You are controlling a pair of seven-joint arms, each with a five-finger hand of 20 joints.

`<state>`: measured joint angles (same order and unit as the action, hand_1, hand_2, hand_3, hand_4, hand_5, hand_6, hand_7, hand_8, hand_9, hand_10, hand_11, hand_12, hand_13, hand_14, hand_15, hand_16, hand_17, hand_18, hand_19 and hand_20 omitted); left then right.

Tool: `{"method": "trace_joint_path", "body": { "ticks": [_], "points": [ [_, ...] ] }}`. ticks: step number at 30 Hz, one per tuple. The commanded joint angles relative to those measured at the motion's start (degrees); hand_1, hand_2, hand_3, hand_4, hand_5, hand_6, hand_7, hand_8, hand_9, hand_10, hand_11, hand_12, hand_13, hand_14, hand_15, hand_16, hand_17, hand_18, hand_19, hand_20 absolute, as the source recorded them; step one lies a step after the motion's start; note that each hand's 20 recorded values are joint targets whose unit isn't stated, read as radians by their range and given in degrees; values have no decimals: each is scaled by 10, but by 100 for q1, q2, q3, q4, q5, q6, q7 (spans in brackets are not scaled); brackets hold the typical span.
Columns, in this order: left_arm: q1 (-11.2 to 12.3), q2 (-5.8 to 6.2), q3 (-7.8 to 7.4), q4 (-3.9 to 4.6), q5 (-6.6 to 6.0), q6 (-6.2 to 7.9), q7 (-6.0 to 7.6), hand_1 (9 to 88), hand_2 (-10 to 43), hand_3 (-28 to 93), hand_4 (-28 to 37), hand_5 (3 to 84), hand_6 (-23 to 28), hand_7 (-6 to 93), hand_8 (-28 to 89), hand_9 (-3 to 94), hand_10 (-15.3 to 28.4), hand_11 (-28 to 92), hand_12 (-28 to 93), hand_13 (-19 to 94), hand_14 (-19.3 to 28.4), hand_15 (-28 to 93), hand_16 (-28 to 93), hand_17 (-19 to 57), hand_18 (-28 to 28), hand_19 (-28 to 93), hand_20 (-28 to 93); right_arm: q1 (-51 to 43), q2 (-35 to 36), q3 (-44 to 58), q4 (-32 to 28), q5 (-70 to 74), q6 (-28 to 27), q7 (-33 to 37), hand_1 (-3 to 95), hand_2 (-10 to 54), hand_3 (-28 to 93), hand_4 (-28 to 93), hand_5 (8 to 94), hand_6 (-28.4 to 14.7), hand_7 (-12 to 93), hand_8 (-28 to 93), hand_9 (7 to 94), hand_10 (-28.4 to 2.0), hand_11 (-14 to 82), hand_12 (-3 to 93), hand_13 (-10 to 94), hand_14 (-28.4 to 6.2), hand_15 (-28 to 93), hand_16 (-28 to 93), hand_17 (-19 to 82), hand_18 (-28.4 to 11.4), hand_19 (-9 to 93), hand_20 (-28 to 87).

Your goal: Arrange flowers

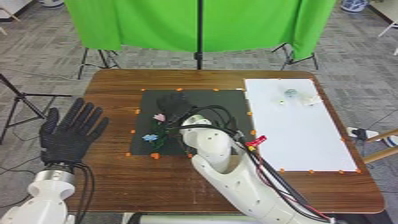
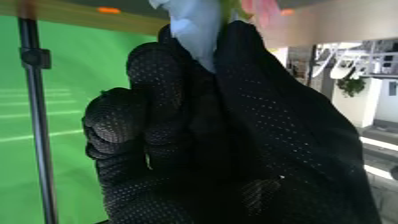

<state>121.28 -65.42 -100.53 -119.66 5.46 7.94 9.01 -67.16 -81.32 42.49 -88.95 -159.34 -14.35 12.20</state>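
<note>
My right hand (image 1: 175, 104) is over the upper left part of the black mat (image 1: 210, 95), beside a pink flower (image 1: 160, 117). A light blue flower (image 1: 150, 137) with green leaves lies lower on the mat, nearer the robot. In the right wrist view, my right hand (image 2: 200, 145) has pale blue petals (image 2: 192, 27) at its tip, with a pink flower (image 2: 264, 9) close by; whether it grips either is unclear. My left hand (image 1: 68, 134) stands open left of the mat, holding nothing.
A white board (image 1: 298, 135) covers the table's right side, with a small clear object (image 1: 290, 93) and other small items near its far end. Orange marks line both. A green cloth (image 1: 151, 25) hangs behind the table.
</note>
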Motion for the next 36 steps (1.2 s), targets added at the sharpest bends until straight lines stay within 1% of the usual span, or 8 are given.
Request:
{"method": "trace_joint_path", "body": {
  "ticks": [1,13,16,24,26,29,33,36],
  "points": [
    [161,-14,-1,-60,-114,114,-17,253,151,673,-283,439,88,114,-72,403,162,139,165,324,188,333,16,-78,187,368,158,-2,76,-52,-288,132,-72,192,672,-95,640,-282,659,-82,241,-25,725,-175,168,454,638,-118,585,460,452,-208,912,329],
    [192,-2,-6,-80,-112,121,-13,252,150,676,-283,442,89,118,-74,409,160,141,168,329,185,328,18,-77,188,374,156,-83,91,29,-402,186,-620,187,627,-95,684,-283,657,-87,238,-96,684,-190,240,417,625,-136,599,439,434,-220,902,321],
    [245,-25,-23,-103,-99,81,-7,252,150,675,-283,441,88,118,-75,408,158,141,168,329,183,327,18,-77,188,375,156,-114,109,50,-466,189,-791,171,647,-95,652,-281,674,-90,230,23,718,-184,199,453,629,-139,595,433,426,-223,890,328],
    [329,-137,-47,-134,-52,36,-53,251,148,678,-283,441,87,121,-75,407,157,142,165,327,181,324,15,-75,184,369,152,-297,155,427,-788,819,-168,728,566,-95,720,-283,607,-98,154,-84,623,-217,293,254,606,-161,597,390,408,-241,889,342],
    [482,-161,-70,-218,-46,1,-12,250,146,682,-283,443,87,121,-74,408,157,142,164,323,182,325,13,-72,178,361,149,-335,391,521,-1013,1199,211,950,531,-95,736,-282,572,-105,139,-77,594,-227,272,237,585,-180,629,331,407,-246,896,340],
    [503,-112,-96,-202,-64,47,119,249,142,690,-283,447,86,118,-75,407,159,139,160,309,180,325,4,-67,172,348,145,4,616,568,-757,1372,473,889,476,-95,732,-281,524,-113,125,-71,550,-237,231,219,555,-194,644,275,393,-254,908,335],
    [513,-33,-64,-217,-83,38,260,249,139,693,-283,449,87,111,-75,402,159,137,155,304,177,326,-4,-64,169,341,148,402,921,533,-630,1408,70,630,441,-95,737,-272,508,-115,129,-68,526,-242,218,211,538,-198,642,254,380,-257,906,324],
    [534,73,45,-290,-216,220,444,249,138,694,-283,449,87,109,-74,400,158,138,154,303,176,327,-8,-61,166,333,149,935,1087,343,-448,1459,-184,428,430,-95,741,-270,507,-115,131,-70,524,-242,213,206,537,-196,641,246,377,-257,907,319]
  ]
}}
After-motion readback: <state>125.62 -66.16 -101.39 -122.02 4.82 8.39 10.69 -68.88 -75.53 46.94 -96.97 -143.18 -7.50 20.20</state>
